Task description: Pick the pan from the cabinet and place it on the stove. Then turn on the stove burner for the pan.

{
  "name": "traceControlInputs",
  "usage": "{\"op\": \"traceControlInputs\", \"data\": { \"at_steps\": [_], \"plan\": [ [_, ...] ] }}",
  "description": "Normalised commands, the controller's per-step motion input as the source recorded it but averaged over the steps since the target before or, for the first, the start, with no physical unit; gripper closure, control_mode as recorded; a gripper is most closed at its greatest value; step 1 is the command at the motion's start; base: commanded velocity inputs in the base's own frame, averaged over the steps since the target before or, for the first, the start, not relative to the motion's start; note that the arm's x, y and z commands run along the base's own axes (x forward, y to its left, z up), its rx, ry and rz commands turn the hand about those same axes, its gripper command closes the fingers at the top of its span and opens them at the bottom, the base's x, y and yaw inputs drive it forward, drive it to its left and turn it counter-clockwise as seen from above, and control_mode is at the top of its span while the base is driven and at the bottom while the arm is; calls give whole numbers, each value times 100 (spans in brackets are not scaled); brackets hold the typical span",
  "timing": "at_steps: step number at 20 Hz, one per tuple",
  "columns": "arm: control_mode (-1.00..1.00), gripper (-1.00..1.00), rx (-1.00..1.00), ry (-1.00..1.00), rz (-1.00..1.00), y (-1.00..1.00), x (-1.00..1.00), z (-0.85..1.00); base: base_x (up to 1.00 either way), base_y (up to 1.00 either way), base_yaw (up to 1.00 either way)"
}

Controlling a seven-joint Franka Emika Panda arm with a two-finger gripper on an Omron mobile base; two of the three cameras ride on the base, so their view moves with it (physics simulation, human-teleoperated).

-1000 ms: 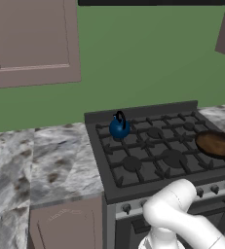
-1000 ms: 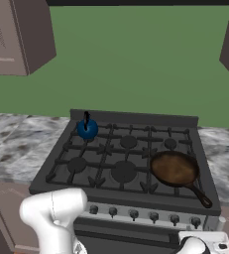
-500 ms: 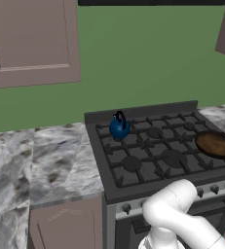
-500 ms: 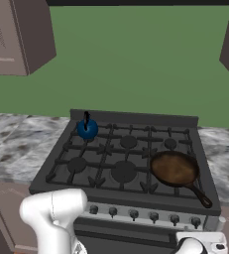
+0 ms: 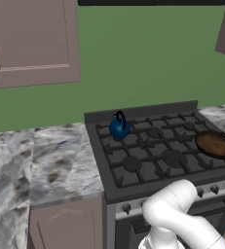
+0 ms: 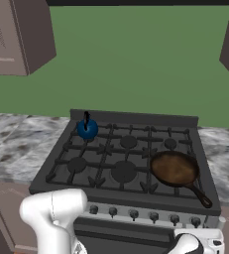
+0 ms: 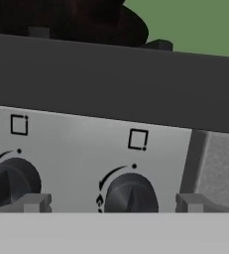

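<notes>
Pan [image 6: 174, 168] on stove [image 6: 121, 163], front right burner, unmoved from a second ago; claw [image 7: 113, 203] spread, flanking the rightmost knob [image 7: 131, 193], still unturned: ignition step pending.

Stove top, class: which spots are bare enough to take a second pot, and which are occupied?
On the stove, the pan fills the front right burner and a blue kettle the back left. The front left, centre and back right grates between them are bare. The marble counter left of the stove is bare too.
</notes>
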Motion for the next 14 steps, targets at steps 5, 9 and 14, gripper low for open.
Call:
{"op": "traceControlInputs", "data": {
  "at_steps": [5, 9, 14],
  "plan": [
    [-100, -100, 0, 0, 0, 0, 3, -2, 0, 0, 0],
    [-100, -100, 0, 0, 0, 0, 4, -6, 0, 0, 0],
    [-100, -100, 0, 0, 0, 2, 9, -7, 0, 0, 0]
  ]
}}
